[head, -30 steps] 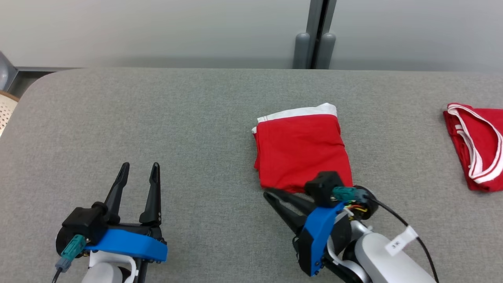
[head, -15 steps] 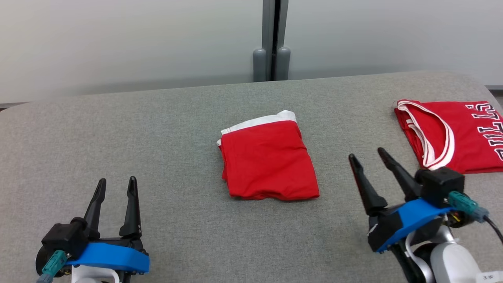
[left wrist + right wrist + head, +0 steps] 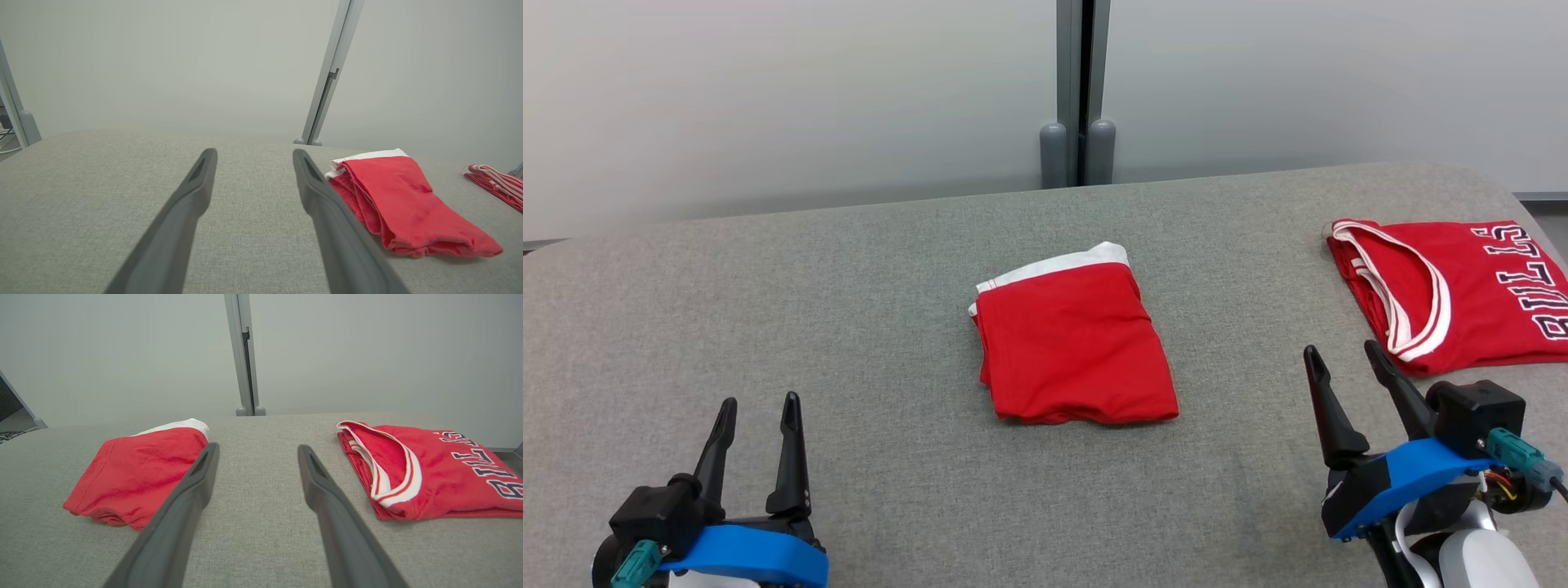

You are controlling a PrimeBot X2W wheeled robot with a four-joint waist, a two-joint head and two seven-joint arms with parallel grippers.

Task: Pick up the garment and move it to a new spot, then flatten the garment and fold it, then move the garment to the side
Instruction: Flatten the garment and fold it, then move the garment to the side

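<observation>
Head view: the folded red garment, white band at its far edge, lies flat near the middle of the grey table, touched by neither arm. The left gripper sits at the near left and the right gripper at the near right, each with its fingers spread and nothing between them. The fold appears complete, so the step in hand is judged to be carrying the bundle to the side. To do it well, a gripper should close on the near edge through every layer, since the left wrist view shows several loose plies stacked at the left side. The bundle should be lifted low and level so the fold does not open, and set down well apart from the red jersey at the far right. Count: two red textiles (one folded garment, one lettered jersey), two grippers, one table, one grey post behind it.
</observation>
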